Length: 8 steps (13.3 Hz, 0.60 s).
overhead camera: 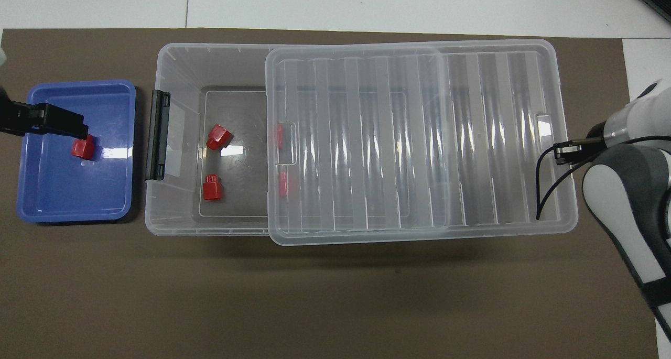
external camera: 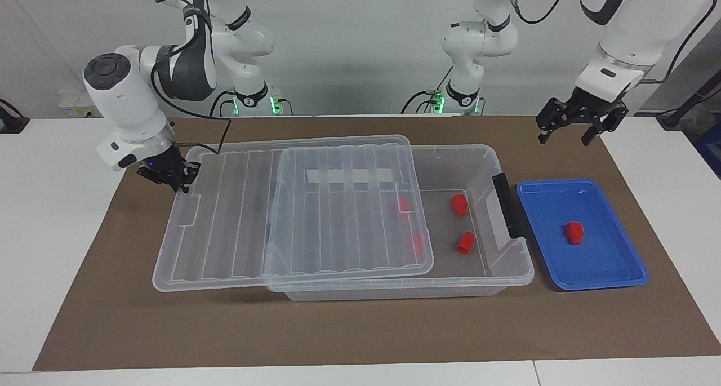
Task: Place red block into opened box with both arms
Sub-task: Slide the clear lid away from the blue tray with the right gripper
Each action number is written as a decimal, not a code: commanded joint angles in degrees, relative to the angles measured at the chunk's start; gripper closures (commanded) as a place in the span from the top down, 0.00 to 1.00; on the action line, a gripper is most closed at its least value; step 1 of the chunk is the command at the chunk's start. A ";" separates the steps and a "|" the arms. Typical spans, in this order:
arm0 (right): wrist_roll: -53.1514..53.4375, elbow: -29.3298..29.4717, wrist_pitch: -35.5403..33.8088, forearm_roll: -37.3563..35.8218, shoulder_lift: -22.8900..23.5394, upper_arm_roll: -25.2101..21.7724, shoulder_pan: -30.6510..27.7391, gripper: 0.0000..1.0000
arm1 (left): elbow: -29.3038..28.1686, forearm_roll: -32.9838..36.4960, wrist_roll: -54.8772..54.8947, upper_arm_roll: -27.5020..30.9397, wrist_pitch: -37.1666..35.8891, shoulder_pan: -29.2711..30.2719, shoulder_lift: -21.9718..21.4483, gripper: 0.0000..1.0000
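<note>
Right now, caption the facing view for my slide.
Right gripper grips the ribbed lid, slid partway off the clear box; open left gripper hangs above the blue tray holding one red block.

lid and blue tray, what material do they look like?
lid: looks like clear, glossy moulded plastic; red blocks and the box show through it, and its ribs catch highlights.
blue tray: probably opaque plastic, smooth and shiny, with white glare on its floor.
</note>
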 commanded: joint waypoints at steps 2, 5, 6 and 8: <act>2.15 -0.49 2.30 -1.78 0.72 0.12 -0.44 0.00 | -0.83 -0.26 -0.36 0.06 -0.30 0.23 -0.87 1.00; 2.94 -0.49 2.31 -1.78 0.72 0.12 -0.35 0.00 | -0.83 -0.26 -0.27 0.06 -0.30 0.23 -0.78 1.00; 2.94 -0.49 2.39 -1.78 0.99 0.12 -0.35 0.00 | -0.83 -0.26 -0.36 0.06 -0.30 0.23 -0.78 1.00; 2.94 -0.49 2.31 -1.78 0.99 0.12 -0.35 0.00 | -0.83 -0.26 -0.36 0.06 -0.30 0.23 -0.87 1.00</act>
